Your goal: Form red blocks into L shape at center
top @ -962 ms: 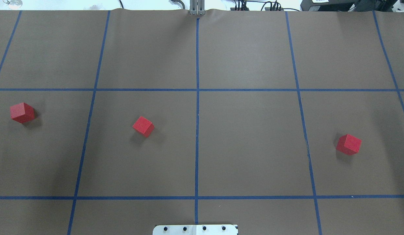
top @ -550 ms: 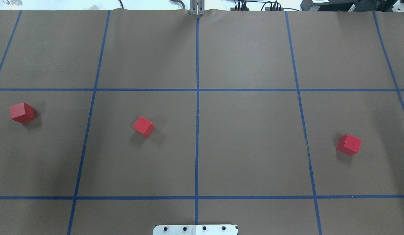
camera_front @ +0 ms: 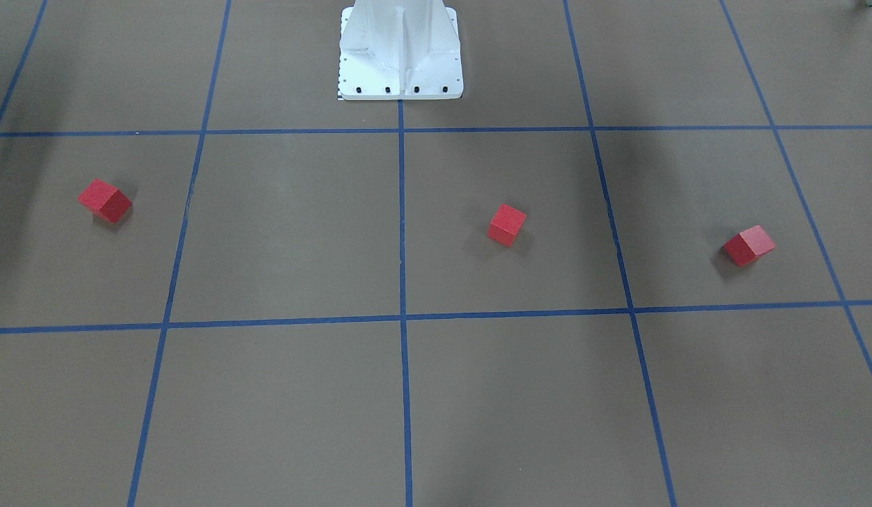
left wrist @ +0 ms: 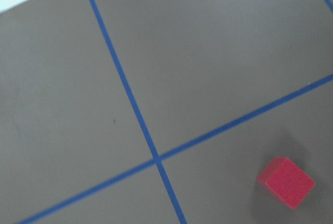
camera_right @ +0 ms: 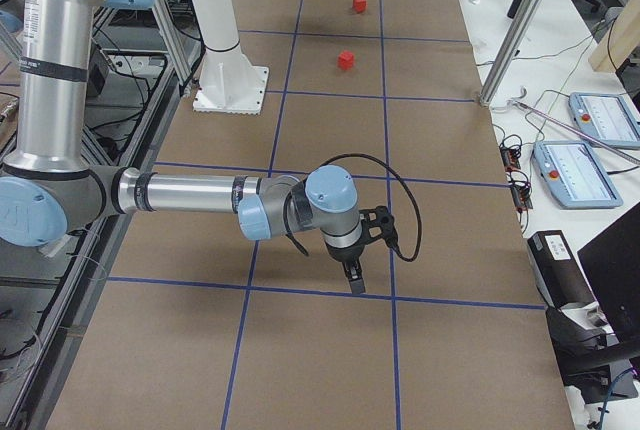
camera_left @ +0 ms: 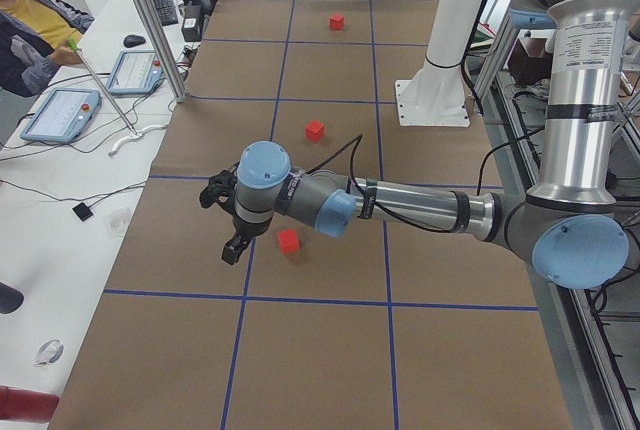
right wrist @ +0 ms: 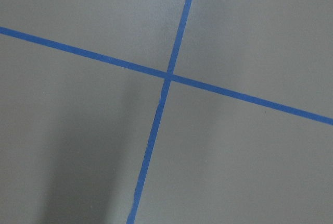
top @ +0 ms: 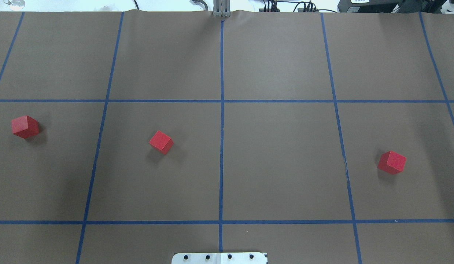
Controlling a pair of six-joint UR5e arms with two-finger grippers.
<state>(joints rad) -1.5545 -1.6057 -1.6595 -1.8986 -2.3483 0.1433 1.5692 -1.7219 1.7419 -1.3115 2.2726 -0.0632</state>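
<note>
Red left block (top: 25, 127) at the overhead frame's left edge, red middle block (top: 161, 142) left of the center (top: 248, 157), red right block (top: 391, 162) far right, all well apart on a brown table (top: 285, 55); left gripper (camera_left: 232, 249) and right gripper (camera_right: 356, 282) hover, and they are both spread open.

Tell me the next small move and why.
Probably shift the left gripper over the nearest red block. It lies close by that gripper, at the lower right of the left wrist view, and like the other two blocks it sits apart, off the center.
</note>
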